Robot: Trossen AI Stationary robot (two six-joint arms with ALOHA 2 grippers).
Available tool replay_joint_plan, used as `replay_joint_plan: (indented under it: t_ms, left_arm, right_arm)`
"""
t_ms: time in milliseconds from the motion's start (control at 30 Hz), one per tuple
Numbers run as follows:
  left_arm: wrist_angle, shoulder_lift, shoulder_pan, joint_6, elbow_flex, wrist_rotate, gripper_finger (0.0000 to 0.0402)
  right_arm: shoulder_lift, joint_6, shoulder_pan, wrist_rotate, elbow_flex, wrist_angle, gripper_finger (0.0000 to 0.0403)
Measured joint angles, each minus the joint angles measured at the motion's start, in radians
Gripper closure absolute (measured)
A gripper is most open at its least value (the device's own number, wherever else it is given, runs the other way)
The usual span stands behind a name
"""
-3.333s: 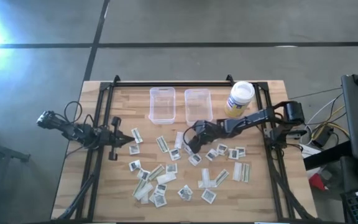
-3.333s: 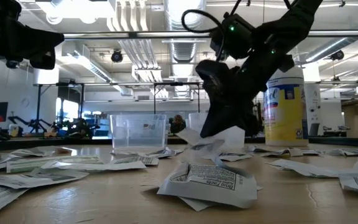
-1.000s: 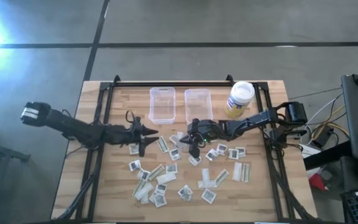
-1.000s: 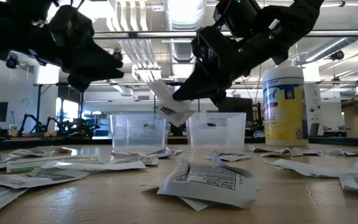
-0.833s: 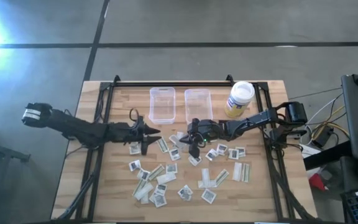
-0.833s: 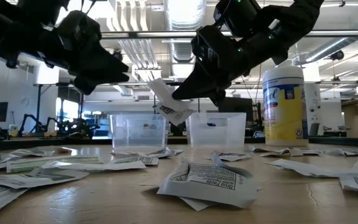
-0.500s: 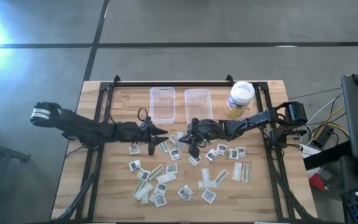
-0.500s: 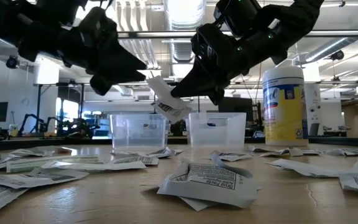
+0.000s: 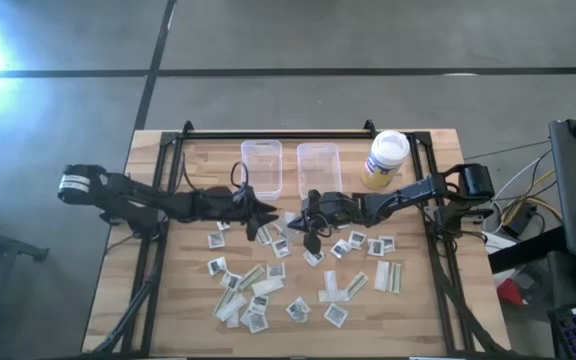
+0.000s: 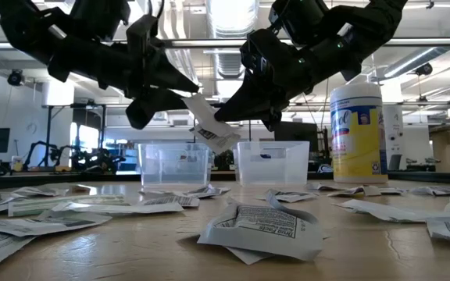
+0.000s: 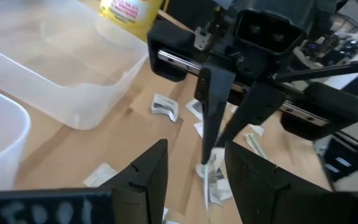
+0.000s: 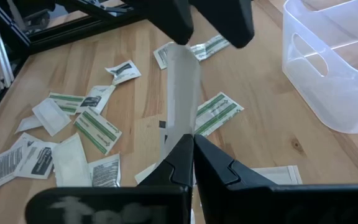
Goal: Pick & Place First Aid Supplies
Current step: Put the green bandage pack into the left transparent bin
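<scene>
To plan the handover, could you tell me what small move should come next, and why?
Probably the left end effector should close on the packet: its open fingers already flank the packet, which the shut right end effector holds up above the table.

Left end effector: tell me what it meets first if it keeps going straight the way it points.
Probably the packet pinched by the shut right end effector. The left end effector, open, points straight at it, fingers either side. Depth is uncertain.
</scene>
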Motion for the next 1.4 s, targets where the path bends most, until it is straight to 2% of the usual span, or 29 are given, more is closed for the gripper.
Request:
replay_joint_plan:
  t_ms: [367, 500, 600, 833, 900, 1400]
  left_arm:
    - [-0.004, 0.006, 0.015, 0.028, -0.002, 0.151, 0.025]
    - [-0.003, 0.006, 0.016, 0.037, -0.002, 0.158, 0.0261]
    - [-0.003, 0.007, 0.017, 0.037, -0.002, 0.154, 0.0288]
    - [-0.003, 0.008, 0.019, 0.038, -0.002, 0.152, 0.0384]
    - [-0.003, 0.008, 0.019, 0.04, -0.002, 0.152, 0.0396]
    - [-0.003, 0.008, 0.018, 0.054, -0.002, 0.151, 0.0401]
  right_arm:
    - [0.0, 0.019, 0.0, -0.002, 0.0, 0.003, 0.0394]
    - [0.0, 0.026, 0.0, -0.002, 0.0, 0.003, 0.0394]
    - [0.0, 0.026, 0.0, -0.006, 0.0, 0.003, 0.0394]
    - [0.0, 0.026, 0.0, -0.01, 0.0, 0.003, 0.0394]
    - [0.0, 0.026, 0.0, -0.01, 0.0, 0.002, 0.0394]
    - [-0.001, 0.031, 0.0, -0.01, 0.001, -0.01, 0.0385]
